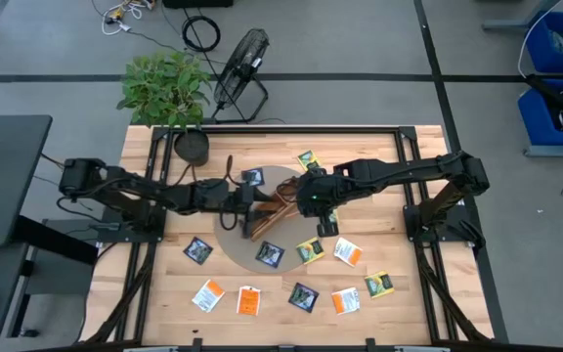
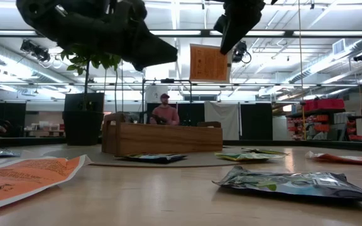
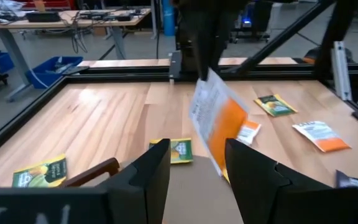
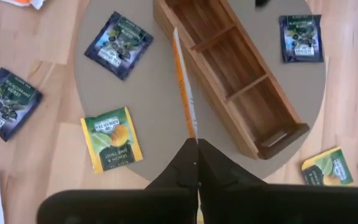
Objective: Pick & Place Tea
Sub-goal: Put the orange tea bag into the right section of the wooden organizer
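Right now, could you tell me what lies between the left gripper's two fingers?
In the left wrist view, nothing: the left gripper stands open and empty; the orange-and-white packet hangs beyond it.

The wooden bench (image 1: 169, 293) stands on a grey floor (image 1: 57, 49) crossed by dark lines. Beyond its 12 o'clock edge a black floor fan (image 1: 240, 70) sits on the floor, with a coiled black cable (image 1: 201, 33) farther out and a leafy potted plant (image 1: 167, 88) at about 11 o'clock. Blue bins (image 1: 557, 73) stand at 2 o'clock, and a dark desk (image 1: 3, 176) lies off the bench's 9 o'clock side. Seen level across the bench, the room is a broad workshop under long ceiling strip lights (image 2: 175, 12), with black partition panels (image 2: 259, 120), red storage boxes (image 2: 324, 104) on shelving at 3 o'clock, and a person in a pink top (image 2: 164, 112) seated far back.
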